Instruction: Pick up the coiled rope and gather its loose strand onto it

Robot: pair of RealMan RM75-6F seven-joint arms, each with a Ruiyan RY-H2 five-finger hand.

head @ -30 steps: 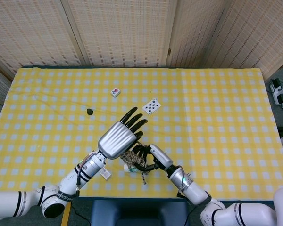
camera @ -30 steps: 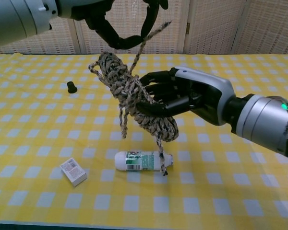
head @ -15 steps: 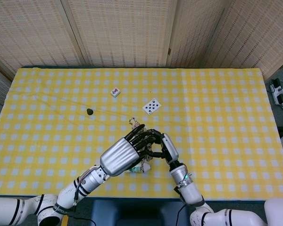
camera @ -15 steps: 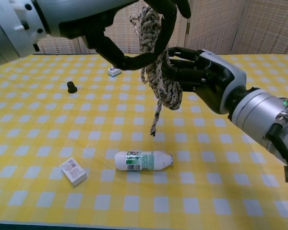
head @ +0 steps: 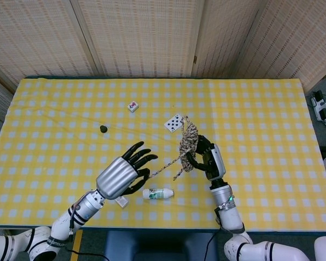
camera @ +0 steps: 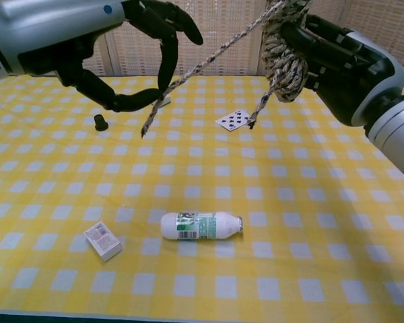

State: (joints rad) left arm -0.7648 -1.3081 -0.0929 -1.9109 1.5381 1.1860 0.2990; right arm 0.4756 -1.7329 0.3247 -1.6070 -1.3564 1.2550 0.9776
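Yellow-checked desk point(head: 261, 136) below, the right hand point(head: 209, 159) grips the coiled rope point(head: 188, 142) mid-frame; the left hand point(head: 119, 174), pinching the loose strand point(camera: 209, 60), should wind it on tautly.

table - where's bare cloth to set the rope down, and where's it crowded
Free: the whole stretch right of the right hand out to the table edge. Crowded: near-centre, around the bottle and small box; far-centre, around the playing card.

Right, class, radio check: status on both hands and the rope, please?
Right hand holds coiled rope aloft. Left hand pinches loose strand, stretched out, not gathered. Bottle and small box lie below, clear.
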